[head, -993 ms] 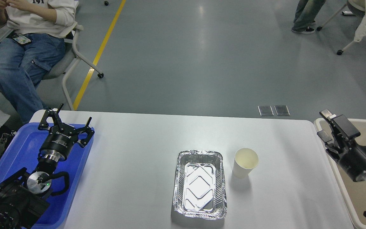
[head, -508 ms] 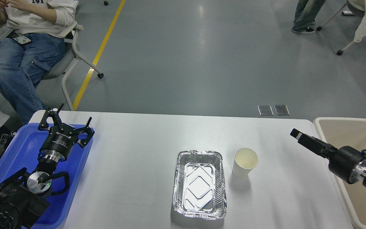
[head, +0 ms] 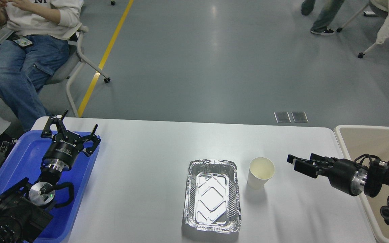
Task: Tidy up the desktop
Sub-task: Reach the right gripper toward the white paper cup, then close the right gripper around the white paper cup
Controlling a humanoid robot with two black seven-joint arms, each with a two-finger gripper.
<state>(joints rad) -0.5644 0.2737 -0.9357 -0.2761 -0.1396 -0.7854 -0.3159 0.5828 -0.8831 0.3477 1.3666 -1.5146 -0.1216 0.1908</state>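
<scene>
The desktop point(head: 147, 168) is a wide white-grey tabletop. On it an empty foil tray point(head: 213, 195) lies at the middle front. An empty white paper cup point(head: 260, 172) stands upright just to the right of the foil tray. My right gripper point(head: 294, 161) is well above the desktop, pointing left, a short way right of the cup and apart from it. Its fingers look open and empty. My left gripper point(head: 78, 123) is open and empty above the blue tray point(head: 15, 158) at the left edge.
A beige bin point(head: 377, 141) stands off the desktop's right edge, under my right arm. A seated person point(head: 29, 40) on a wheeled chair is beyond the far left corner. Other people's legs and chairs are at the far right.
My right gripper has swung from above the beige bin leftward and down over the desktop, ending close to the cup. My left arm, the cup and the foil tray have not moved.
</scene>
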